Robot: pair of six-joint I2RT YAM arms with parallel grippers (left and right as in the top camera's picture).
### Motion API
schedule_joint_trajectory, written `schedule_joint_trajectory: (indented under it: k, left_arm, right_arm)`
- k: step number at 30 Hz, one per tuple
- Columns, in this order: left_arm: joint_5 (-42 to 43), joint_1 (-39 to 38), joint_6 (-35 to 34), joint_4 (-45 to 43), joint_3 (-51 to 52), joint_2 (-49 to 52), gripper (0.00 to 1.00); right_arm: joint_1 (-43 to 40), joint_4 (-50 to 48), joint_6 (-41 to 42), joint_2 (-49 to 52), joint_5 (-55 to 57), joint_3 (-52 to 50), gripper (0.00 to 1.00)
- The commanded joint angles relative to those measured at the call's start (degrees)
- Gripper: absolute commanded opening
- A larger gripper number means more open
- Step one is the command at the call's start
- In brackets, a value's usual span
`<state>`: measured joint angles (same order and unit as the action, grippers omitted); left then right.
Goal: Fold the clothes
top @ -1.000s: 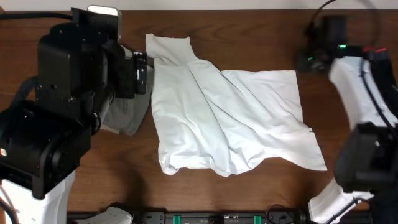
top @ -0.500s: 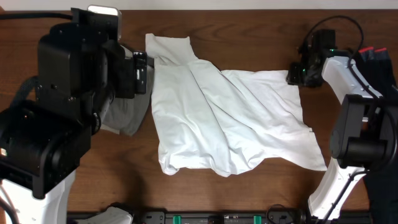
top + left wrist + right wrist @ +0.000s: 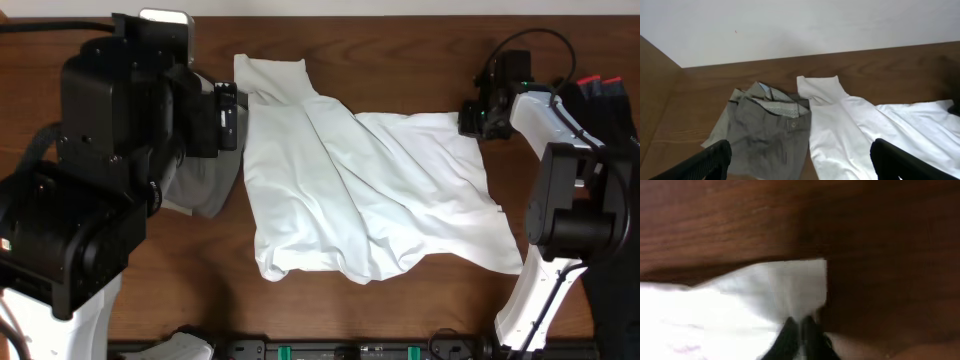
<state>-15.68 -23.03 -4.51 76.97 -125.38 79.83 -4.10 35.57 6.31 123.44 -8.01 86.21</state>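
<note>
where the brown wood-grain table (image 3: 400, 60) meets a plain white wall (image 3: 790, 25), the bulky black left arm (image 3: 110, 150) blocks the overhead view of that side. the white shirt (image 3: 350, 190) lies rumpled mid-table, softly creased. grey trousers (image 3: 765, 135) sit bunched against its left edge, pale lining showing. the left gripper (image 3: 805, 162) hangs spread wide above them; the right gripper (image 3: 800, 332) pinches the shirt's far right corner.
</note>
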Motion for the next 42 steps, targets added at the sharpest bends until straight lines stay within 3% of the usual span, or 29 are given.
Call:
schedule_joint_trajectory:
  k: [1,11,17,29,30,33,35,38,42]
  left_arm:
    - [0.26,0.09,-0.72,0.09,-0.63,0.26,0.9]
    - [0.24,0.09,-0.7,0.0,-0.63,0.28,0.91]
    - [0.26,0.09,-0.72,-0.63,-0.63,0.28,0.9]
    - [0.26,0.09,-0.7,-0.5,-0.63,0.61,0.9]
    - [0.26,0.09,-0.7,-0.26,-0.63,0.72,0.91]
    - [0.26,0.09,-0.72,1.51,-0.55,1.4,0.91]
    - [0.26,0.09,-0.72,3.28,-0.42,1.99,0.91]
    - [0.26,0.09,-0.72,5.81,-0.42,3.08,0.91]
    - [3.02,0.09,-0.72,9.01,-0.42,5.03,0.91]
  right_arm:
    - [-0.07,1.9,0.5,1.62,-2.34,0.24,0.01]
    - [-3.56,3.85,0.48,-17.4,-3.08,0.74,0.01]
    - [-6.08,-2.54,0.55,-26.29,0.79,0.74,0.01]
    - [-9.62,-14.99,3.45,-16.15,10.82,0.72,0.01]
    - [-10.1,-14.78,4.07,-15.23,10.8,0.72,0.05]
    - [-11.76,-12.02,4.48,-13.68,10.8,0.72,0.51]
    - [-13.35,-8.72,5.49,-13.66,10.82,0.72,0.59]
    - [-16.06,-2.95,5.97,-13.77,8.7,0.74,0.63]
    - [-18.91,6.14,7.74,-13.11,6.97,0.31,0.52]
